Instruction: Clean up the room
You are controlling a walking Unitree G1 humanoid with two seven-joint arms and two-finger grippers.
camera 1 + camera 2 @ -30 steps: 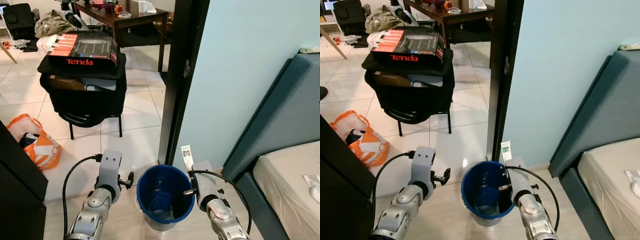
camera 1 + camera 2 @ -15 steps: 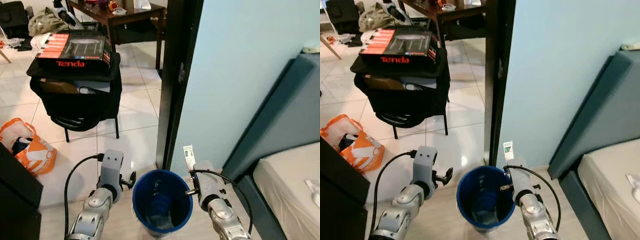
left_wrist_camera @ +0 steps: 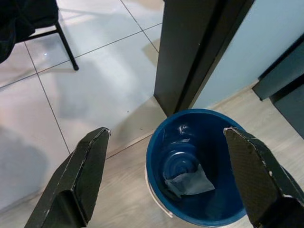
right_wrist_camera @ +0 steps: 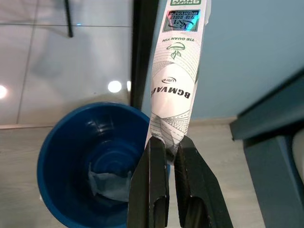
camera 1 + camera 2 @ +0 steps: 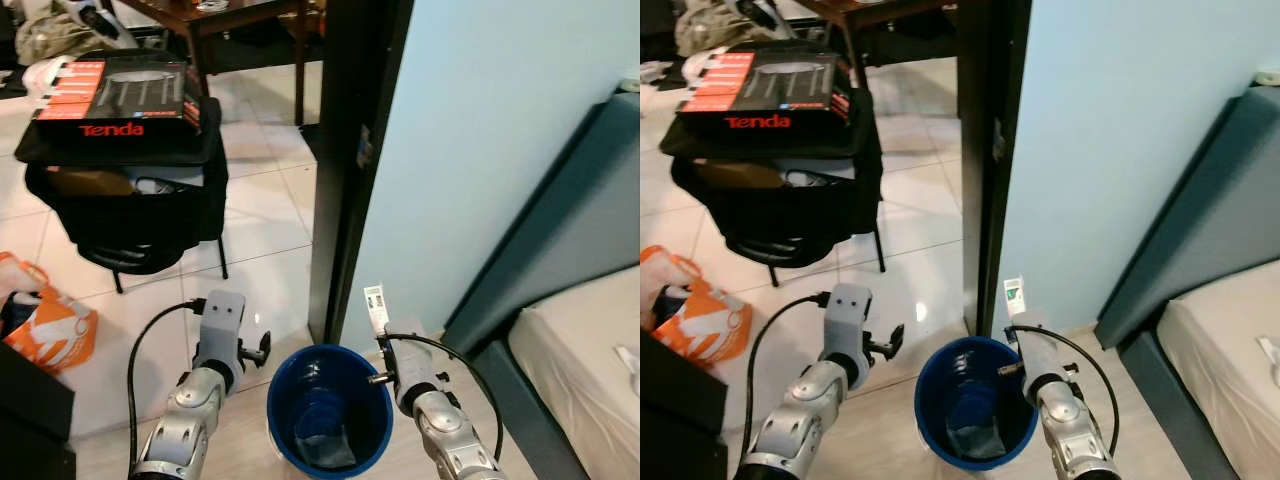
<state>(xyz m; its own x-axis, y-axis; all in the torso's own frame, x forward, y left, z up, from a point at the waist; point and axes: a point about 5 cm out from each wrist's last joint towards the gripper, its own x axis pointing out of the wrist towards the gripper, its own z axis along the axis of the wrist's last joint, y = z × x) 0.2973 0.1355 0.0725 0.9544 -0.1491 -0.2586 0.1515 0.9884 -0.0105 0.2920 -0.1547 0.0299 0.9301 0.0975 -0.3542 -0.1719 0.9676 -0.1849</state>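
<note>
Blue bucket (image 5: pixel 330 420) is flanked by both pincers: the right pincer (image 4: pixel 166 145) pinches a wrapper (image 4: pixel 176 80), the left pincer (image 3: pixel 166 156) is spread. Next, release over the bucket is called for.

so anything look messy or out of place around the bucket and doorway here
Yes. An orange bag slumps on the tile floor, and a Tenda box tops a chair heaped with black things. The blue bucket holds one crumpled scrap. The right gripper pinches a white packet not yet binned.

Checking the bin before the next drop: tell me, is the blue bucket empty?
No, a crumpled grey scrap lies at the bottom of the blue bucket.
</note>
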